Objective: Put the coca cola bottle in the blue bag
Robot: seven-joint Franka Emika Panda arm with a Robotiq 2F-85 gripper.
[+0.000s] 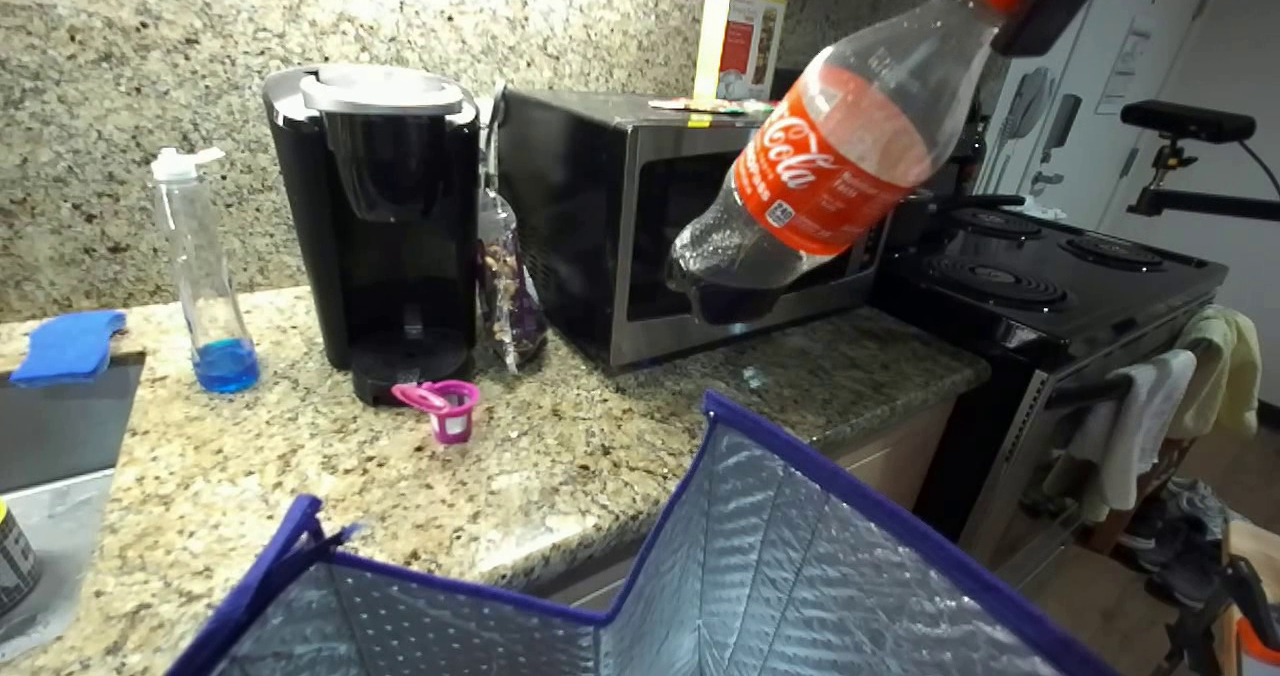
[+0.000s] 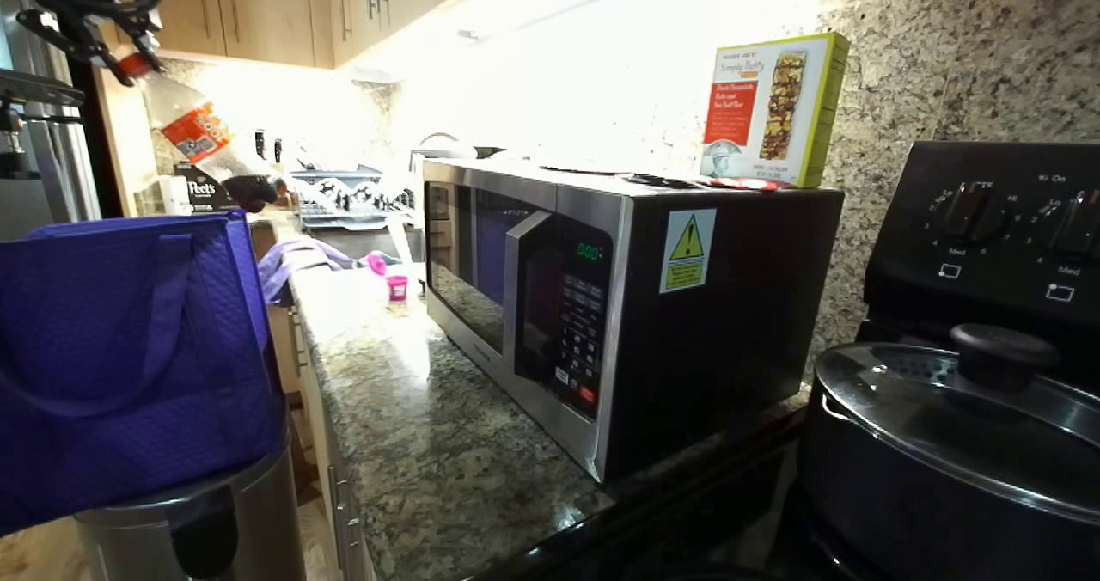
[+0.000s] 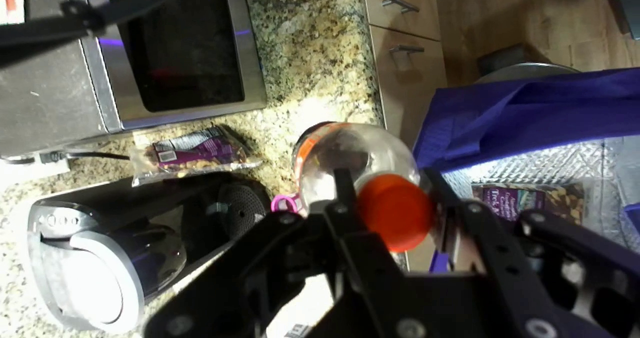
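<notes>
Wrist view: the gripper (image 3: 387,179) is pinching, its fingers (image 3: 346,193) holding the coca cola bottle (image 1: 830,166) at the cap end, with the red cap (image 3: 395,215) showing between them. Bottle is hanging below the fingers, tilted; its body is slanting off to their left in this view, appearing against the counter (image 3: 310,53). The blue bag (image 2: 86,323) is sitting open, lower than the fingers and to their right in the same view. Bottle is hanging outside the bag; in both exterior views its base is showing above the rim (image 1: 900,533), depth gap unclear. A trail mix packet (image 3: 530,203) is lying inside the bag, beyond the finger nearer it. Coffee maker (image 3: 140,238) is standing left of the fingers.
</notes>
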